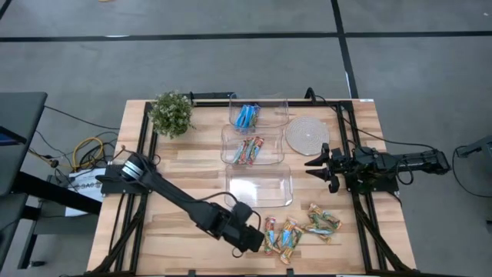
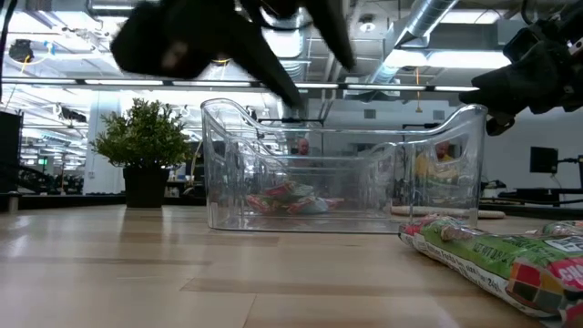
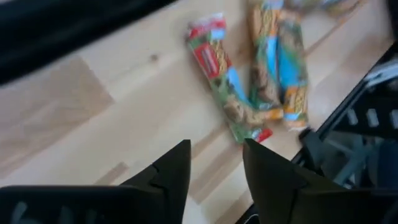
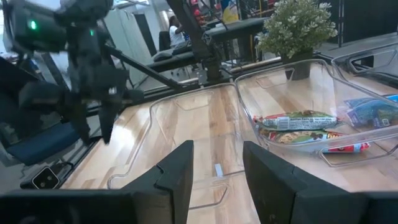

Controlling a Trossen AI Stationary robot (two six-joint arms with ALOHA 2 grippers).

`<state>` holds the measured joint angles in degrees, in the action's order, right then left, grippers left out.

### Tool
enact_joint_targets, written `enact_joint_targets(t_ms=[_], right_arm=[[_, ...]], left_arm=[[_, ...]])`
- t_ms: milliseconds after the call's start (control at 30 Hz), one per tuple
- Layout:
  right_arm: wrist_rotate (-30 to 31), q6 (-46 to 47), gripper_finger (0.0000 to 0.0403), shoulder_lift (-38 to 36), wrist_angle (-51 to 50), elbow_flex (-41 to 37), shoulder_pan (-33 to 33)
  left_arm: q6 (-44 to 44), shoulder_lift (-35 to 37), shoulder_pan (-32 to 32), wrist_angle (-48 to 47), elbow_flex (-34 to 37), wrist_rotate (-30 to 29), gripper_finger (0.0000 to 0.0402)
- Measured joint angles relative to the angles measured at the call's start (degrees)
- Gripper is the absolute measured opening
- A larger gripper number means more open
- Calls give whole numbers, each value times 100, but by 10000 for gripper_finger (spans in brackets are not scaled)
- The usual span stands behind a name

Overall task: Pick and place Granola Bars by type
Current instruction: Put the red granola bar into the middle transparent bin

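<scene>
Partly sorted: blue bars [image 1: 247, 115] in far tub [image 1: 257, 109], red-green bars [image 1: 248, 150] in middle tub [image 1: 254, 144], near tub [image 1: 259, 185] empty, loose bars [image 1: 301, 228] on table [image 1: 177, 173]; left tool [image 1: 256, 247] parted, empty, beside them; right tool [image 1: 316, 164] parted, empty.

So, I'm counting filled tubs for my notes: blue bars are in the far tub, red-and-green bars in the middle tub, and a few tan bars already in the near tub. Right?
Not quite. The near tub is empty, as the high view shows. The tan bars still lie loose on the table with the rest. The blue bars in the far tub and the red-and-green bars in the middle tub are as you said.
</scene>
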<state>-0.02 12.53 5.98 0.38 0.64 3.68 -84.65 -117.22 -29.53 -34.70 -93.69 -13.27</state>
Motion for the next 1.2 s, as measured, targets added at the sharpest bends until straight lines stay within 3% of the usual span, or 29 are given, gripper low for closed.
enact_joint_targets(t_ms=[167, 367, 900, 1200], right_arm=[[1, 1, 133, 0, 2, 0, 1], [-1, 1, 134, -1, 0, 0, -1], [1, 0, 133, 0, 0, 0, -1], [1, -1, 133, 0, 1, 0, 0]], left_arm=[[151, -367, 106, 724, -2, 279, 180], [270, -584, 284, 927, -26, 12, 216], [215, -584, 374, 1027, -28, -71, 220], [117, -580, 97, 1107, -28, -174, 220]])
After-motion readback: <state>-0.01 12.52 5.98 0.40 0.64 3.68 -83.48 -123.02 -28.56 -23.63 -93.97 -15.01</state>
